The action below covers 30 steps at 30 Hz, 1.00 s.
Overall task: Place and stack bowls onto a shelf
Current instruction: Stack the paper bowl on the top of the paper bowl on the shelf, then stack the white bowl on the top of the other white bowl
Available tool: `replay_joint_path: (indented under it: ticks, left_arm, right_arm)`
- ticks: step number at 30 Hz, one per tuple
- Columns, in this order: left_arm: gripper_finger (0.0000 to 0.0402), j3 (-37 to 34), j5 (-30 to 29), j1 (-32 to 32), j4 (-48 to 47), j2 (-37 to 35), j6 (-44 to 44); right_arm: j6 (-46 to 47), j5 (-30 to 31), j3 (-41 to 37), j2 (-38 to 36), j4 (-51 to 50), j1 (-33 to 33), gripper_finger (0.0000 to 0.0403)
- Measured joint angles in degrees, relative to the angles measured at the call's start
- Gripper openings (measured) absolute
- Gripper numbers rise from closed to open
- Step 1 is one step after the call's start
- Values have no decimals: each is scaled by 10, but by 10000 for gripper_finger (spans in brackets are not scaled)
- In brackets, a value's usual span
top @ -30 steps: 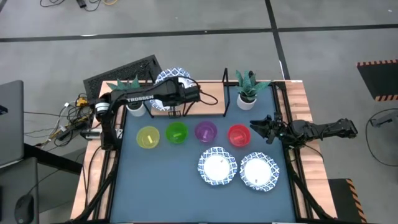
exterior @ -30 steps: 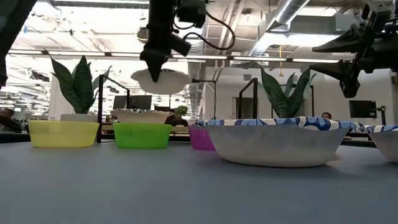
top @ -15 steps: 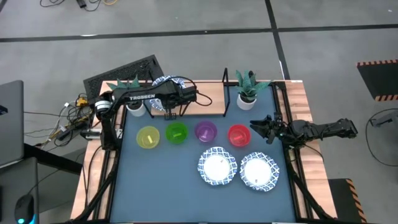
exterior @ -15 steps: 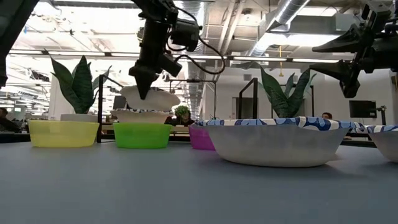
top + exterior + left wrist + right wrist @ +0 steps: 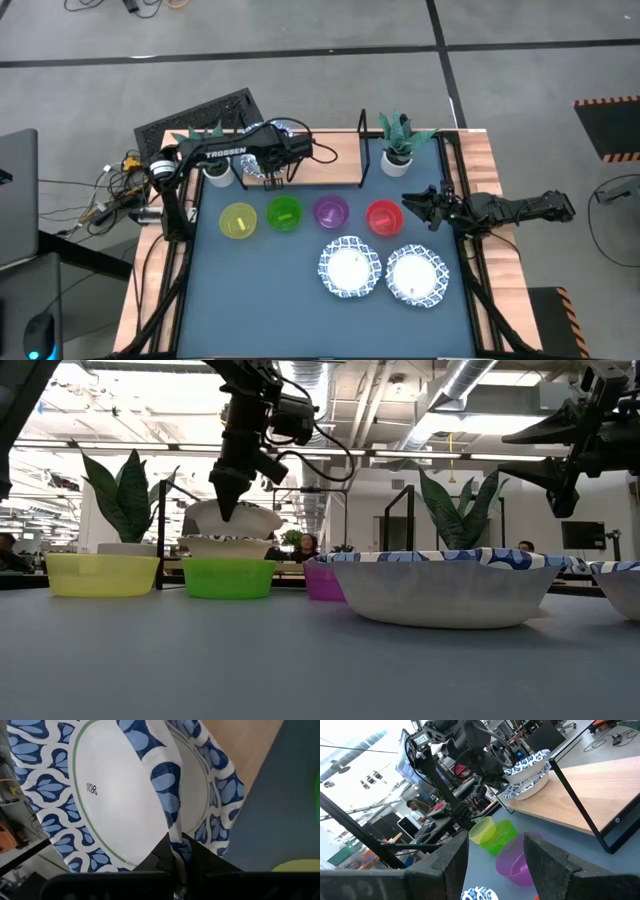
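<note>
A patterned white bowl hangs tilted just above a second patterned bowl already on the shelf, at about eleven o'clock on the tabletop. The left gripper has its jaws pinching the upper bowl's rim, likely so it can nest into the lower one. Yellow, green, purple and red bowls line the middle; two more patterned bowls wait at five o'clock. The right gripper, jaws spread, hovers at three o'clock.
</note>
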Motion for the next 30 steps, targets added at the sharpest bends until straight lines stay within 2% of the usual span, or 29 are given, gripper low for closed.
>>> replay_joint_path:
  ticks: [5, 10, 24, 30]
  left_arm:
    - [3, 0, -1, -1, -5, 0, -3]
    - [26, 0, -14, -1, -9, 0, -20]
    - [169, 0, 9, -1, -39, -1, -43]
    - [205, 1, 81, -1, -71, -7, -55]
  right_arm:
    - [0, 0, 0, 0, 0, 0, 215]
    - [0, 0, 0, 0, 0, 0, 215]
    - [-2, 0, 0, 0, 0, 0, 215]
    - [-5, 0, 0, 0, 0, 0, 215]
